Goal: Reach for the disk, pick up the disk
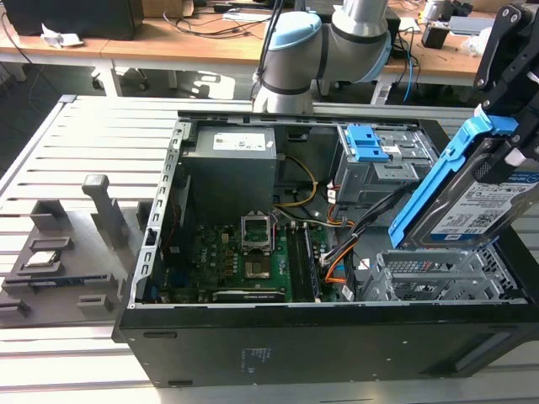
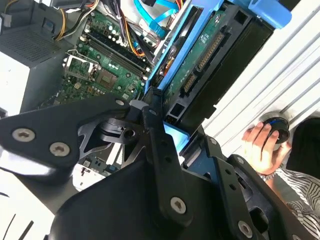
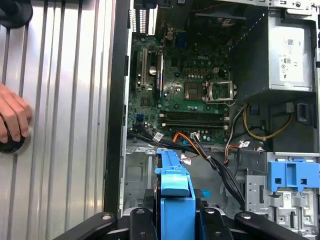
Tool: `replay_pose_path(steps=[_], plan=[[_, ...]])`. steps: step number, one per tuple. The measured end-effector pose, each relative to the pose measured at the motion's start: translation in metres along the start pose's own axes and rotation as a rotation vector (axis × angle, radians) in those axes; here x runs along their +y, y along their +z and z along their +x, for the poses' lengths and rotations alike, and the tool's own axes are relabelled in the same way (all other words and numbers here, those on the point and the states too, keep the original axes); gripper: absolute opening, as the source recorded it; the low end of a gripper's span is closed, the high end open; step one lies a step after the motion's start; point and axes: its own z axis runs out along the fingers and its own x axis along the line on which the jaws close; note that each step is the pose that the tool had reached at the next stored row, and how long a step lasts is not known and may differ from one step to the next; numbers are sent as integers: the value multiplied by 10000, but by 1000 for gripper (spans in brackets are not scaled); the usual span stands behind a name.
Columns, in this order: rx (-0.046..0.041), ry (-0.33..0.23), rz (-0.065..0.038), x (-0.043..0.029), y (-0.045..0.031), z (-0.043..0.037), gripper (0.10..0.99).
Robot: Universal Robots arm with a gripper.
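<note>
The flat rectangular silver metal hard drive with a white-and-blue label and a bright blue plastic bracket, the disk [image 1: 482,202], is hanging tilted at the right of the exterior view, lifted above the grey metal drive cage [image 1: 438,273] in the lower right corner of the open black computer case [image 1: 278,345]. The black gripper [image 1: 524,135] of the robot arm is coming in from the upper right corner of that frame and is clamped on the disk's upper end, so the reach looks finished and the pick-up looks largely done, with the disk apparently hanging clear of the cage's slots. In the first wrist view the blue bracket edge is standing between the black fingers [image 3: 215,222] at the bottom centre, and the green motherboard [image 3: 185,95] is lying beyond it in the upper middle. In the second wrist view the disk's underside [image 2: 210,65], with its green circuit board, is running from the centre to the upper right, pinched at its near end by the gripper linkage. A person's hand [image 2: 261,140] is resting on a black round object on the ribbed metal table at the right edge of that view. A second blue bracket [image 1: 368,143] is sitting in the upper bay of the case.
</note>
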Motion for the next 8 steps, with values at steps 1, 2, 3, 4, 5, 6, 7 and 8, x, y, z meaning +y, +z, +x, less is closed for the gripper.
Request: replay_pose_path(steps=[1, 2, 3, 4, 5, 6, 7, 8], plan=[[0, 0, 0, -9, 10, 0, 365], [-1, 4, 0, -24, 31, -1, 365], [-2, 14, 0, -29, 47, -1, 365], [-5, 40, 2, -31, 58, 0, 365], [-12, 102, 6, -32, 66, 0, 365], [-18, 159, 10, -32, 69, -1, 365], [-27, 245, 17, -34, 75, -1, 365], [-34, 301, 22, -34, 79, -2, 365]])
